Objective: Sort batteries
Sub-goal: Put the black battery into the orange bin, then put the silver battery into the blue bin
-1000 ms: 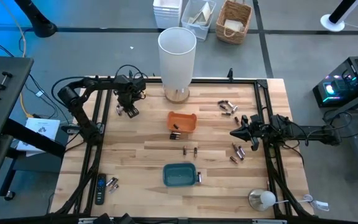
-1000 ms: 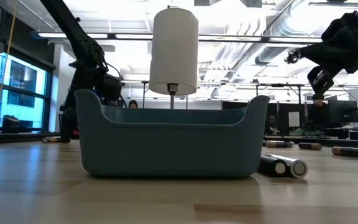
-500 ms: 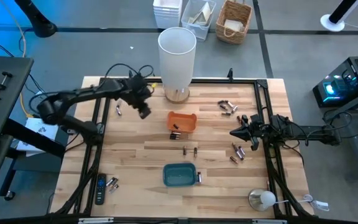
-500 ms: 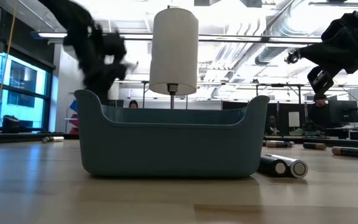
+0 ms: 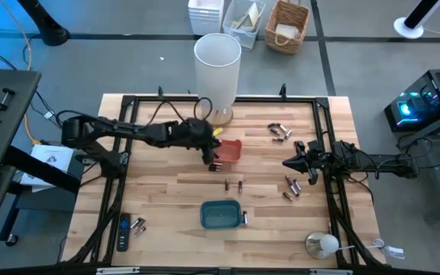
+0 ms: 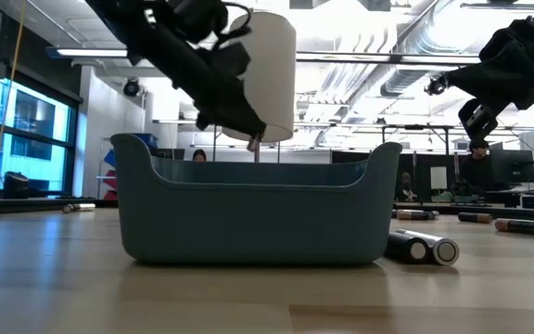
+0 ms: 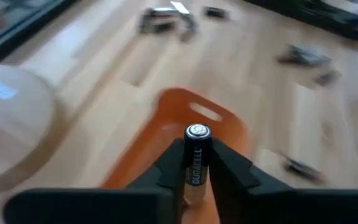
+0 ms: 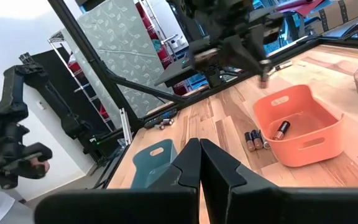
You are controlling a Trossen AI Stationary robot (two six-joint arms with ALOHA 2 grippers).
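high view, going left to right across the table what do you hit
black remote → left gripper, holding a battery → orange tray → teal tray → right gripper, shut → white bulb-like object
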